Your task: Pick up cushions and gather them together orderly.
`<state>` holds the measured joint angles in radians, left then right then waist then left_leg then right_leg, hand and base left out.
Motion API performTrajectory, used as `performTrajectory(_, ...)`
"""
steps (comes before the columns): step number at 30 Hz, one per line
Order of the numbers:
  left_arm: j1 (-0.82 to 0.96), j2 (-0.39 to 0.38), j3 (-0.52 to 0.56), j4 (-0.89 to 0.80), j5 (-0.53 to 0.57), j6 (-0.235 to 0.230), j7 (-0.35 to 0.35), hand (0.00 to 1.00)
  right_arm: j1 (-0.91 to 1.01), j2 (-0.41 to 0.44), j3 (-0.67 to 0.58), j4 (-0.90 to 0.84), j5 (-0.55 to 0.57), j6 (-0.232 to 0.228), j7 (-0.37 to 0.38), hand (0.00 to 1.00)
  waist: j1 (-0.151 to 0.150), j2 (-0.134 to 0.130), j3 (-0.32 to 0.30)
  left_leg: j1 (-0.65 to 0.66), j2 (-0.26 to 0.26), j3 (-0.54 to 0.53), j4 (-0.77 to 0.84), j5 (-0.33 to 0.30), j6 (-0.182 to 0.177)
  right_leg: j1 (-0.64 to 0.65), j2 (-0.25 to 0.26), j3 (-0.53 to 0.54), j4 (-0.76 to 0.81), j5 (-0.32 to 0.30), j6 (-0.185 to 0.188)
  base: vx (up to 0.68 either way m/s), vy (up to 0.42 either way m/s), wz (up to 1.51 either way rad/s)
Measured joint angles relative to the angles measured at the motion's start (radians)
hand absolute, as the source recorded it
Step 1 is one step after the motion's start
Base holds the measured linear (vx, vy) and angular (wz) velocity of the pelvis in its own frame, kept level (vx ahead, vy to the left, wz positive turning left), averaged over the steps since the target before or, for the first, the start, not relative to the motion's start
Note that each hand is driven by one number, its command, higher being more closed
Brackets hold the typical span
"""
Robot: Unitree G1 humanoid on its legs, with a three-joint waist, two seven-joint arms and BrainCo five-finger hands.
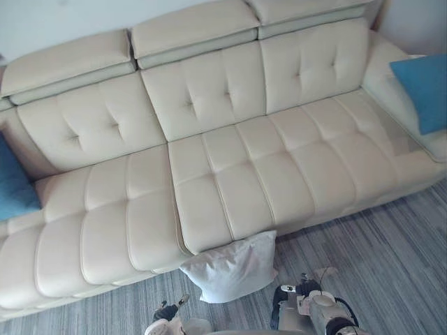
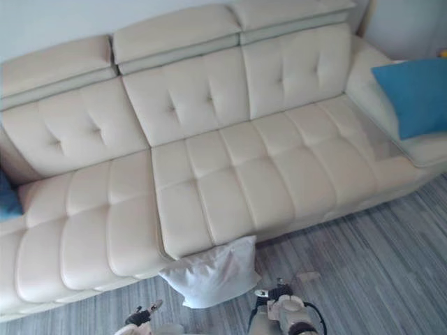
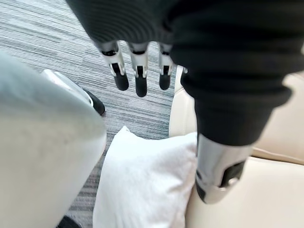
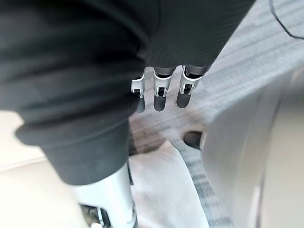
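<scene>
Since left robot hand (image 3: 137,76) and right robot hand (image 4: 161,92) hang spread, empty, one-sided grab may drop floppy white cushion (image 1: 234,269).

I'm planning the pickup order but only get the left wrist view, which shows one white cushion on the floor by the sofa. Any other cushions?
Observer: Yes, a blue cushion rests on the sofa's right arm.
Operator: And the other end?
Observer: A second blue cushion sits at the left end of the seat.
Operator: Is the right robot hand free?
Observer: Yes, the right robot hand is open, fingers straight, holding nothing, near the white cushion.
</scene>
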<state>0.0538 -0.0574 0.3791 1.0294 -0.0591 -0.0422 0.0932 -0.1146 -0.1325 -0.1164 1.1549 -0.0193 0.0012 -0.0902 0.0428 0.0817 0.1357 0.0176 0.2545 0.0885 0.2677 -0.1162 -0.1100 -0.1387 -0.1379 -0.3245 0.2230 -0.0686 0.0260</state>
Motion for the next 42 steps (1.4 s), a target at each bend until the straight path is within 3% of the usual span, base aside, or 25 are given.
performTrajectory(3,0.002,0.021,-0.06,-0.003,0.001,-0.009,0.001,0.0,0.018,-0.004,0.002,0.0,0.0,-0.008,-0.008,0.0,0.0,-0.017,0.0,-0.007,-0.052,0.135,-0.045,-0.047,-0.054,0.078,-0.005,-0.046,-0.049,0.001,0.001,0.22,-0.089,0.87)
performTrajectory(4,0.001,0.031,-0.105,-0.003,0.012,-0.011,0.001,0.0,0.016,-0.005,0.001,-0.003,0.0,-0.014,-0.009,0.0,-0.003,-0.017,0.001,-0.015,-0.095,0.216,-0.132,-0.01,-0.033,0.094,-0.007,-0.078,-0.054,0.001,0.002,0.1,0.015,0.66)
performTrajectory(6,0.003,0.045,-0.145,0.002,0.019,-0.012,0.001,0.0,0.026,0.001,-0.001,-0.001,0.0,-0.018,-0.009,0.0,-0.004,-0.028,-0.012,0.031,-0.109,0.287,-0.213,0.023,-0.004,0.119,-0.005,-0.101,-0.071,0.01,0.019,0.15,0.04,0.54)
performTrajectory(10,0.018,0.081,-0.155,0.006,0.019,-0.011,0.002,0.0,0.05,0.049,-0.001,0.001,-0.001,-0.019,-0.009,0.0,-0.004,-0.072,-0.028,0.103,-0.14,0.278,-0.257,0.029,0.005,0.198,-0.011,-0.093,-0.124,0.023,0.036,0.12,0.063,0.12)
performTrajectory(14,0.014,0.081,-0.162,0.025,0.018,-0.009,0.003,0.0,0.076,0.052,-0.002,0.003,-0.004,-0.019,-0.01,0.0,-0.01,-0.067,-0.036,0.128,-0.151,0.256,-0.25,0.028,0.006,0.232,-0.025,-0.094,-0.124,0.051,0.064,0.07,0.053,0.12)
performTrajectory(25,0.016,0.075,-0.115,0.022,0.016,-0.009,0.019,0.0,0.045,0.051,-0.037,0.01,-0.022,-0.019,-0.04,0.0,-0.007,-0.061,-0.031,0.161,-0.142,0.277,-0.249,0.026,0.008,0.222,-0.013,-0.015,-0.125,0.092,0.06,0.0,0.0,-0.16)
performTrajectory(37,0.012,0.069,-0.053,-0.02,0.005,-0.01,0.036,0.0,0.015,0.054,-0.036,-0.002,-0.023,-0.019,-0.046,0.0,0.0,-0.062,0.03,0.158,-0.159,0.28,-0.251,0.019,0.021,0.204,-0.013,0.024,-0.16,0.131,0.062,-0.12,-0.013,-0.13)
performTrajectory(39,0.009,0.068,-0.052,-0.02,0.003,-0.011,0.037,0.0,0.012,0.053,-0.026,-0.004,-0.023,-0.019,-0.046,0.0,0.004,-0.064,0.05,0.146,-0.168,0.277,-0.256,0.024,0.029,0.183,-0.021,0.024,-0.144,0.121,0.063,-0.26,-0.033,-0.08)
performTrajectory(40,-0.003,0.072,-0.054,-0.023,-0.003,-0.011,0.037,0.0,0.003,0.057,-0.02,-0.006,-0.023,-0.019,-0.045,0.0,0.007,-0.079,0.062,0.107,-0.186,0.252,-0.254,0.018,0.05,0.134,-0.047,0.018,-0.089,0.065,0.059,-0.26,-0.036,0.06)
performTrajectory(42,-0.05,0.076,-0.065,-0.037,-0.007,-0.01,0.037,0.0,-0.013,0.054,-0.02,-0.006,-0.021,-0.018,-0.046,0.0,-0.005,-0.099,0.104,0.006,-0.198,0.196,-0.169,-0.003,0.055,0.072,-0.081,0.023,-0.011,-0.006,0.049,-0.25,-0.075,0.75)
